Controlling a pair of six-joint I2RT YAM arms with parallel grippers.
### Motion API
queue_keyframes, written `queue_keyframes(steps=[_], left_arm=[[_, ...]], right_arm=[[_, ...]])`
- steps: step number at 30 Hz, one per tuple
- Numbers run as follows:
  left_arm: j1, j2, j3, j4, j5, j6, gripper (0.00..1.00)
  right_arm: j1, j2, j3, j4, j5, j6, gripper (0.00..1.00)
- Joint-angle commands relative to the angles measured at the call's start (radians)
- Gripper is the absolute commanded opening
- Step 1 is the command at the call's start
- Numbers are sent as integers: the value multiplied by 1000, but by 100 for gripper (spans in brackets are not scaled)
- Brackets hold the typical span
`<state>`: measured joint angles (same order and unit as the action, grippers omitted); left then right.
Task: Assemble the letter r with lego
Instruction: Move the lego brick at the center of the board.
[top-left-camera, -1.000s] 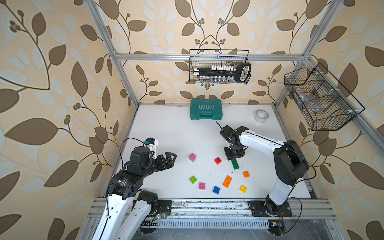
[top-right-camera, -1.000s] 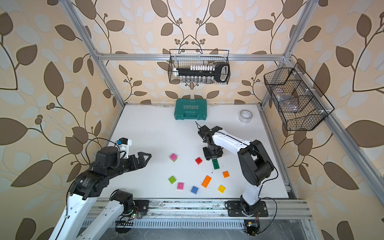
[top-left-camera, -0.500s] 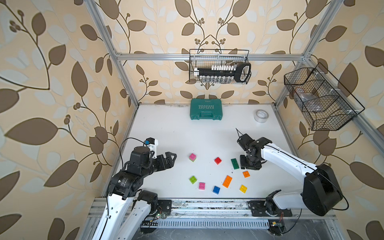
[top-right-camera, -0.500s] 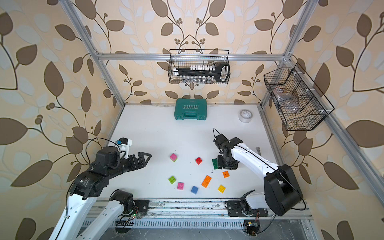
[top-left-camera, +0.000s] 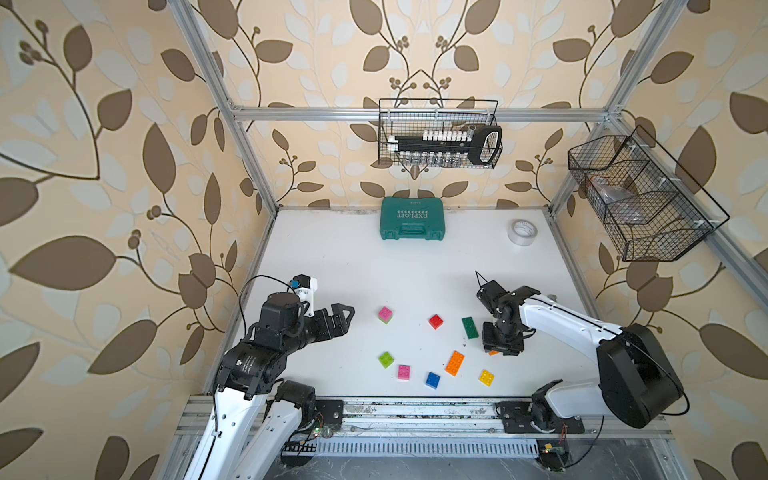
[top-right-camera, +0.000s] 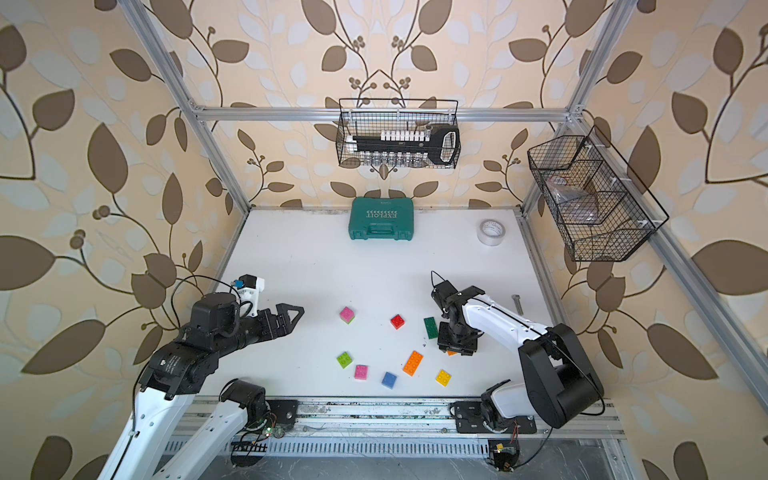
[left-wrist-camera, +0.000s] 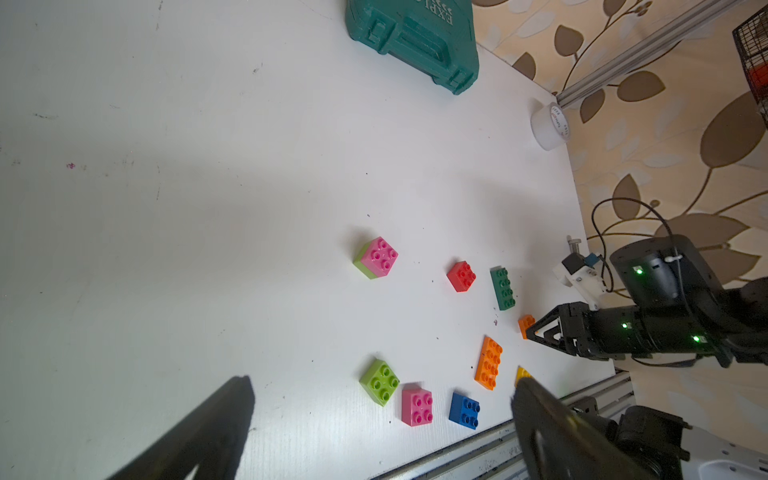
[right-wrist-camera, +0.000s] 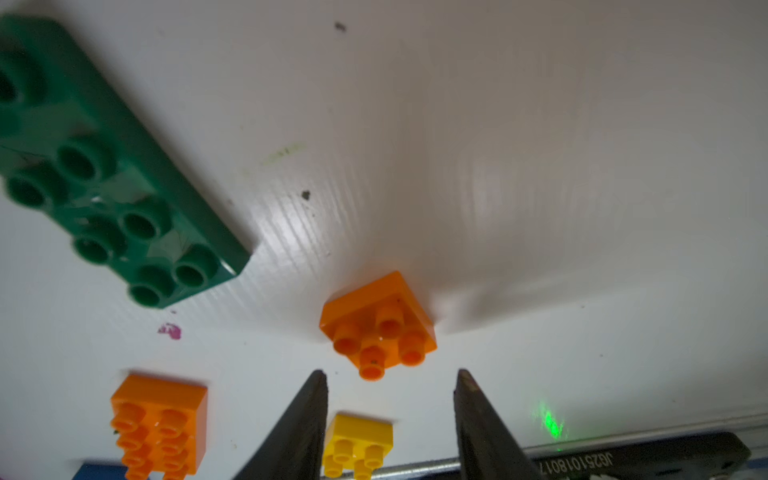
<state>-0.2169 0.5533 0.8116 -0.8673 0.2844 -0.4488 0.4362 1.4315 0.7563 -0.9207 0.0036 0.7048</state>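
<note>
While beige wallpaper printed with brown leaves closes the cell behind bare aluminium rails (top-left-camera: 415, 113), the flat white counter (top-left-camera: 332, 257) lies scuffed and speckled. At its far edge sits a teal plastic tool case (top-left-camera: 411, 218), and well apart from it, toward the right corner, a roll of clear tape (top-left-camera: 522, 232). A black wire basket (top-left-camera: 440, 133) hangs on the back wall and a second wire basket (top-left-camera: 644, 199) on the right wall.

The lego lies loose on the near half:
- a pink-on-lime stack (top-left-camera: 385, 314)
- a red square brick (top-left-camera: 435, 321)
- a long dark green brick (top-left-camera: 470, 327)
- a lime square brick (top-left-camera: 386, 359)
- a pink square brick (top-left-camera: 404, 372)
- a blue square brick (top-left-camera: 432, 380)
- a long orange brick (top-left-camera: 454, 363)
- a yellow square brick (top-left-camera: 486, 377)

The right claw (right-wrist-camera: 390, 374) hangs low beside the green brick. Its jaws are parted and pinch nothing, and a small orange square brick (right-wrist-camera: 378, 328) lies just ahead of its tips. The left claw (top-left-camera: 347, 319) hovers spread wide and empty over the counter's left side.

In both top views the right claw covers the small orange brick except for a sliver. In the left wrist view a dark finger cuts off most of the yellow brick. What the baskets hold is hard to make out.
</note>
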Motion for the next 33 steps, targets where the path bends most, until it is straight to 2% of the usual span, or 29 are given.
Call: queue_keyframes(steps=[1, 12, 23, 28, 33], left_arm=[[-6, -1, -5, 24, 16, 14, 99], [-7, 6, -5, 19, 8, 11, 99], [-7, 13, -3, 17, 3, 10, 99], [-7, 17, -3, 17, 4, 9, 99], [-6, 23, -3, 19, 4, 12, 99]], right_arm=[[-2, 41, 8, 54, -5, -18, 45], [7, 157, 99, 94, -32, -107, 41], [103, 341, 278, 77, -52, -180, 42], [111, 314, 311, 12, -42, -187, 48], [112, 269, 378, -61, -11, -185, 50]])
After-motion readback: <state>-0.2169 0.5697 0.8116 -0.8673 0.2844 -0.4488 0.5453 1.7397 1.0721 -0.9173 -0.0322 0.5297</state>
